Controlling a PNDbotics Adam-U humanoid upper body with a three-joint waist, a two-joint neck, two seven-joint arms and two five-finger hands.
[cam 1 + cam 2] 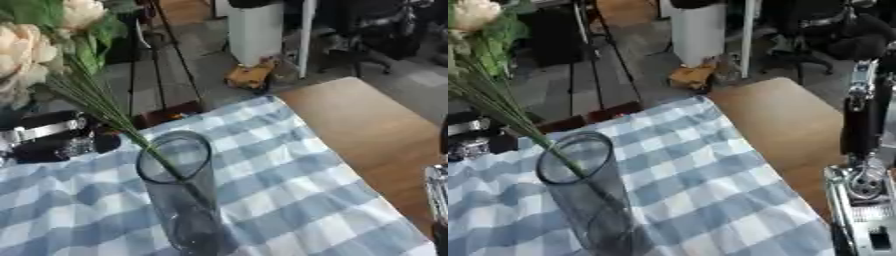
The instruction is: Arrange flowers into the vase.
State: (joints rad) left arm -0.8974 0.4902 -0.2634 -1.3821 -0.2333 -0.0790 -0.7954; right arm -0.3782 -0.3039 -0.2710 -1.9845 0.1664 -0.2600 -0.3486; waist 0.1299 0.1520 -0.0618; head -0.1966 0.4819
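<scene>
A tall dark glass vase (181, 195) stands on the blue and white checked cloth (289, 200). Cream flowers (26, 52) with green leaves lean up and to the left of it. Their thin green stems (105, 110) run down over the rim into the vase. My left hand (54, 141), black with a silver band, is held above the cloth just left of the stems; whether it touches them is unclear. My right arm is at the right edge, and its silver wrist and hand (864, 186) point upward at the table's right side, far from the vase.
The bare wooden tabletop (785, 125) shows to the right of the cloth. Beyond the table's far edge are grey carpet tiles, a white bin (255, 31) and a small orange object (248, 75) on the floor.
</scene>
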